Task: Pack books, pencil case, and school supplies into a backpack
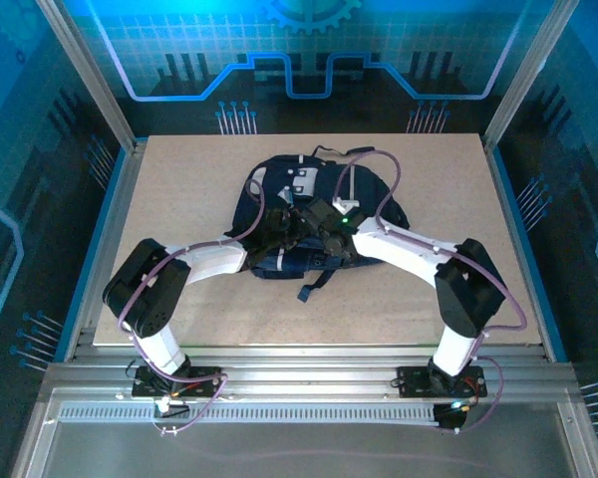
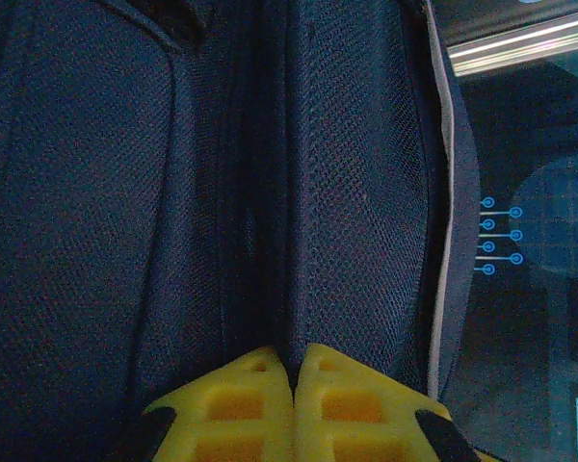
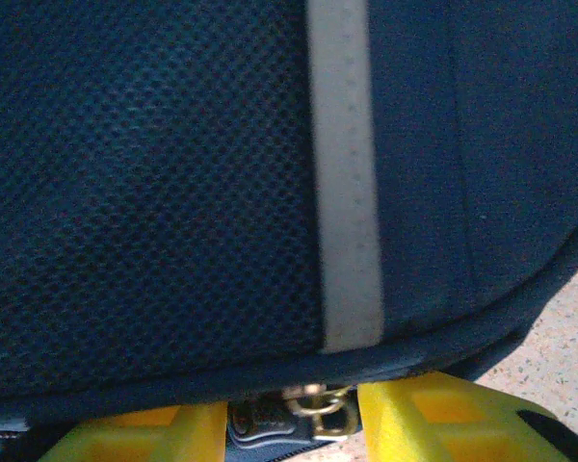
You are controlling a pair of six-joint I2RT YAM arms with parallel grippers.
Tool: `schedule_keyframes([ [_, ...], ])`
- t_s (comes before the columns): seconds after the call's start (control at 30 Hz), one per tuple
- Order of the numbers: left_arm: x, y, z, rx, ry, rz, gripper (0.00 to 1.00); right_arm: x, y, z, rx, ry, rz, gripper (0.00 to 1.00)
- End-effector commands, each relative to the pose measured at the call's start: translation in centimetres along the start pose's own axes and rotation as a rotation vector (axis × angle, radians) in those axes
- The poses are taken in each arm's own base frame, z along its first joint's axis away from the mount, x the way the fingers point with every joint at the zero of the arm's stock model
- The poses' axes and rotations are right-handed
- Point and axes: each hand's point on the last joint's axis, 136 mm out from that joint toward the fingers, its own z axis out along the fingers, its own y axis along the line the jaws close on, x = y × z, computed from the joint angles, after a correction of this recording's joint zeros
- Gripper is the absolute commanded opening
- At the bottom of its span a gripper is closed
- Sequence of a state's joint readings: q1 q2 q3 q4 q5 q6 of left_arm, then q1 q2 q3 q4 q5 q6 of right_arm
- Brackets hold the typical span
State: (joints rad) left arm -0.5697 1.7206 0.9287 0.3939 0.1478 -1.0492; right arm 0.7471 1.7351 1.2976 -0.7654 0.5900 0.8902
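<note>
The navy backpack (image 1: 279, 181) lies on the table between both arms. My left gripper (image 1: 282, 223) rests on its left part. In the left wrist view its yellow fingers (image 2: 241, 404) are pressed together on a fold of the backpack's mesh fabric (image 2: 347, 192). My right gripper (image 1: 331, 235) sits at the bag's near middle. Its fingers (image 3: 433, 419) stand apart at the lower rim of the backpack (image 3: 154, 192), with a brass zipper pull (image 3: 318, 409) in the gap. The books, pencil case and school supplies are hidden.
A pale grey stripe (image 3: 345, 173) runs down the bag's panel. Black straps (image 1: 314, 284) trail from the bag toward the near edge. Speckled tabletop (image 1: 229, 309) surrounds the bag, and metal frame posts (image 1: 90, 90) stand at the far corners.
</note>
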Motion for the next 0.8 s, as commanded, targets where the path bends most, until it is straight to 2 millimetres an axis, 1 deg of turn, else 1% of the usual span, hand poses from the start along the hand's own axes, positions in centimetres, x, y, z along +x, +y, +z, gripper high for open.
schedule_keyframes([
  [0.0, -1.8, -6.0, -1.2, 0.171, -0.039, 0.050, 0.00, -0.9, -2.9, 0.2, 0.050, -0.013, 0.057, 0.40],
  [0.03, -1.8, -6.0, -1.2, 0.170, -0.036, 0.051, 0.00, -0.8, -2.9, 0.2, 0.042, -0.010, 0.067, 0.42],
  [0.07, -1.8, -6.1, -1.3, 0.169, -0.034, 0.053, 0.00, -0.8, -2.6, 0.3, 0.019, -0.013, 0.065, 0.44],
  [0.2, -1.6, -6.1, -1.3, 0.165, -0.027, 0.055, 0.00, -1.0, -0.6, 1.3, -0.123, 0.017, 0.102, 0.52],
  [0.27, -1.6, -6.0, -1.3, 0.161, -0.022, 0.055, 0.00, -0.9, 0.2, 1.6, -0.180, 0.025, 0.111, 0.53],
  [0.3, -1.6, -6.0, -1.4, 0.161, -0.023, 0.053, 0.00, -1.0, 0.7, 1.7, -0.218, 0.021, 0.123, 0.51],
  [0.37, -1.5, -5.7, -1.3, 0.154, -0.024, 0.053, 0.00, -1.2, 1.0, 2.0, -0.256, 0.010, 0.147, 0.43],
  [0.47, -1.5, -5.4, -1.3, 0.144, -0.025, 0.052, 0.00, -1.5, 0.3, 1.8, -0.268, -0.013, 0.163, 0.25],
  [0.57, -1.9, -5.0, -1.4, 0.132, -0.035, 0.055, 0.00, -1.8, -0.5, 1.5, -0.295, -0.024, 0.177, 0.13],
  [0.63, -2.3, -4.5, -1.5, 0.122, -0.044, 0.053, 0.00, -1.8, -1.0, 1.3, -0.322, -0.021, 0.170, 0.00],
  [0.67, -2.7, -4.3, -1.6, 0.114, -0.052, 0.056, 0.00, -1.7, -1.2, 1.2, -0.336, -0.018, 0.156, 0.00],
  [0.77, -4.2, -2.6, -1.8, 0.072, -0.084, 0.063, 0.00, -1.3, -2.2, 0.9, -0.363, 0.005, 0.074, 0.00],
])
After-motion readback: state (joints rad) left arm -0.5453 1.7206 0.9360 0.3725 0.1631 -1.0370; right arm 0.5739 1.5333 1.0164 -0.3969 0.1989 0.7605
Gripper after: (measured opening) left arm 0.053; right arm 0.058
